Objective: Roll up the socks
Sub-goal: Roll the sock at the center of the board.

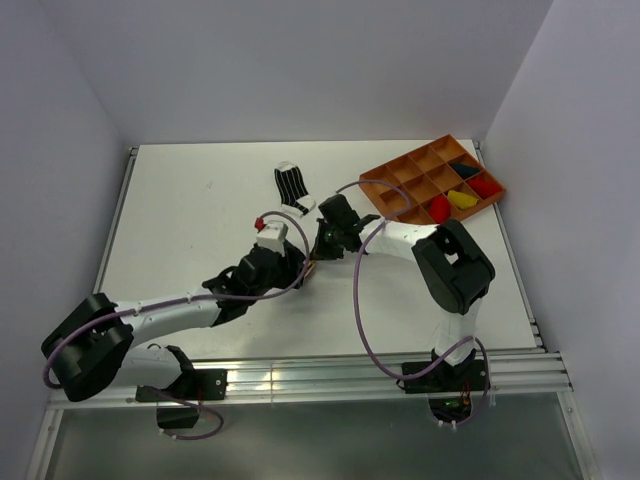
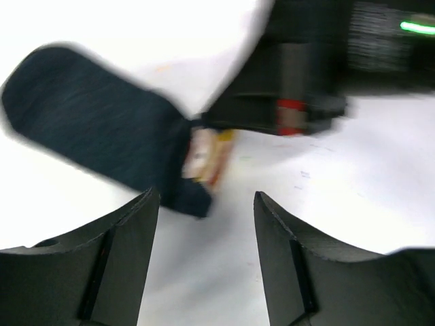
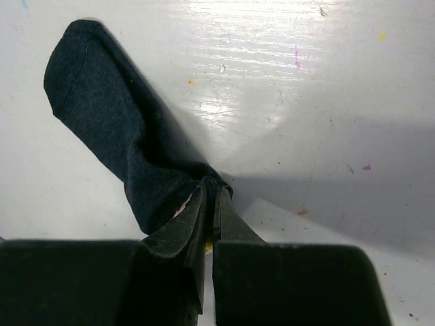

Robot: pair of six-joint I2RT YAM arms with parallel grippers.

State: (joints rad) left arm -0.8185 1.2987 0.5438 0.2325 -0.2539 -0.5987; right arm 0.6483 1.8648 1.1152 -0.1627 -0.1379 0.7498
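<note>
The dark navy sock (image 3: pixel 115 129) lies flat on the white table, toe pointing away. My right gripper (image 3: pixel 212 193) is shut on its patterned cuff end, pinching the fabric between the fingers. In the left wrist view the same navy sock (image 2: pixel 88 122) stretches to the upper left, with the right gripper (image 2: pixel 299 75) holding its cuff. My left gripper (image 2: pixel 207 197) is open and empty just short of the cuff. From above, the left gripper (image 1: pixel 305 262) and right gripper (image 1: pixel 322 245) meet at the table's middle and hide the navy sock. The black-and-white striped sock (image 1: pixel 293 187) lies flat behind them.
A brown compartment tray (image 1: pixel 400 170) stands at the back right with red, yellow and dark rolled bundles in it. A small red piece (image 1: pixel 259 222) shows beside the left wrist; I cannot tell what it is. White walls close the table in on three sides.
</note>
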